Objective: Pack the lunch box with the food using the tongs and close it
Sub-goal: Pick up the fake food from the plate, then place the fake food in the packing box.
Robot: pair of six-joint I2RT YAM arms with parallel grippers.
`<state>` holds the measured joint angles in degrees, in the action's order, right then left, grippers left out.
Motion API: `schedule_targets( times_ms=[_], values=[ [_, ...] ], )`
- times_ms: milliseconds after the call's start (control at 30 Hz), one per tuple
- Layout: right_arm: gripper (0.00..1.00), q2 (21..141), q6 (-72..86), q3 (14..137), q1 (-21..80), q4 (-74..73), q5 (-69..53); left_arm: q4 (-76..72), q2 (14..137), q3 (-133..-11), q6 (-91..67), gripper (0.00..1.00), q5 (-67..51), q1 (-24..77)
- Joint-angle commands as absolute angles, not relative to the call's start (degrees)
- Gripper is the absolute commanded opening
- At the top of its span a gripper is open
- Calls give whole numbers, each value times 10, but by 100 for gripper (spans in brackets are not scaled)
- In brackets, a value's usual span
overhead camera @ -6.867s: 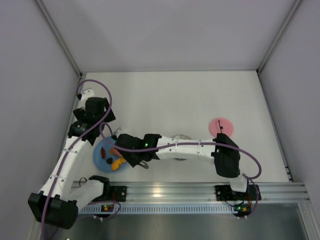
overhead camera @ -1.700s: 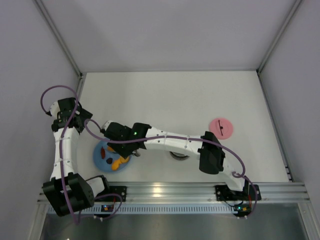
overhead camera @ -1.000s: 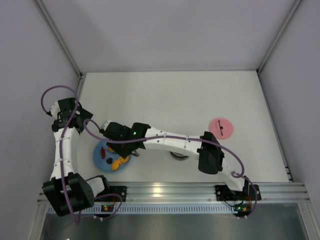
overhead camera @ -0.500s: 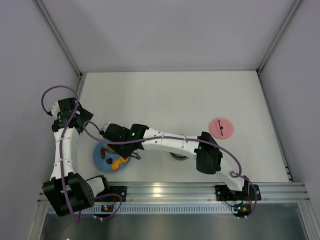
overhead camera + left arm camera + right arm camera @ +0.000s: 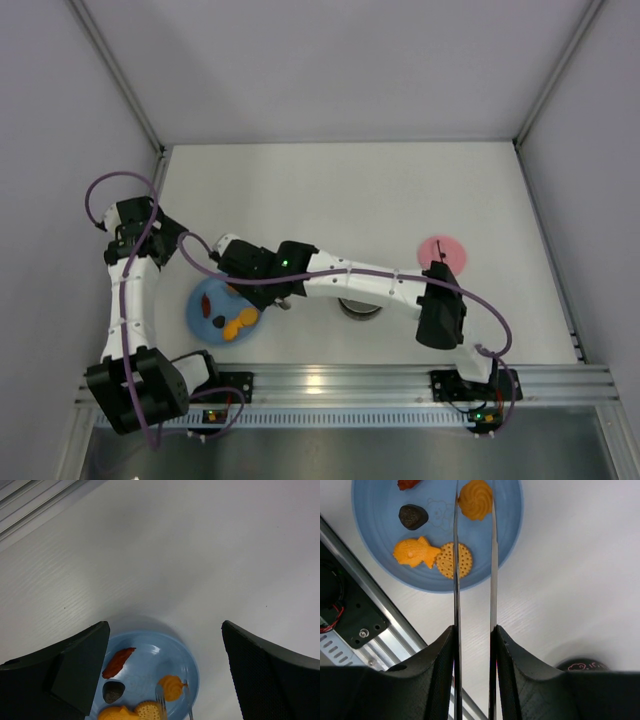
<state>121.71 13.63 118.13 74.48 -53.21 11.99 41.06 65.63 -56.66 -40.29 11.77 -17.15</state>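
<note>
My left gripper hangs wide and empty above the table beside the blue plate; my right gripper is clamped on the tongs, whose arms flank the orange swirl biscuit; an uneven squeeze could skid it out before it reaches the steel lunch box, well to the right.

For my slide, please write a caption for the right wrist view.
Right end effector holds tongs, their arms flanking an orange swirl on the blue plate.
</note>
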Motion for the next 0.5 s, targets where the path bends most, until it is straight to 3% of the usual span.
schedule_targets(
  times_ms=[0, 467],
  values=[
    [30, 1147, 143, 1166, 740, -539, 144, 383, 633, -561, -388, 99, 105, -176],
    [29, 1024, 175, 1057, 740, -554, 191, 377, 613, -559, -372, 99, 75, -175]
  ],
)
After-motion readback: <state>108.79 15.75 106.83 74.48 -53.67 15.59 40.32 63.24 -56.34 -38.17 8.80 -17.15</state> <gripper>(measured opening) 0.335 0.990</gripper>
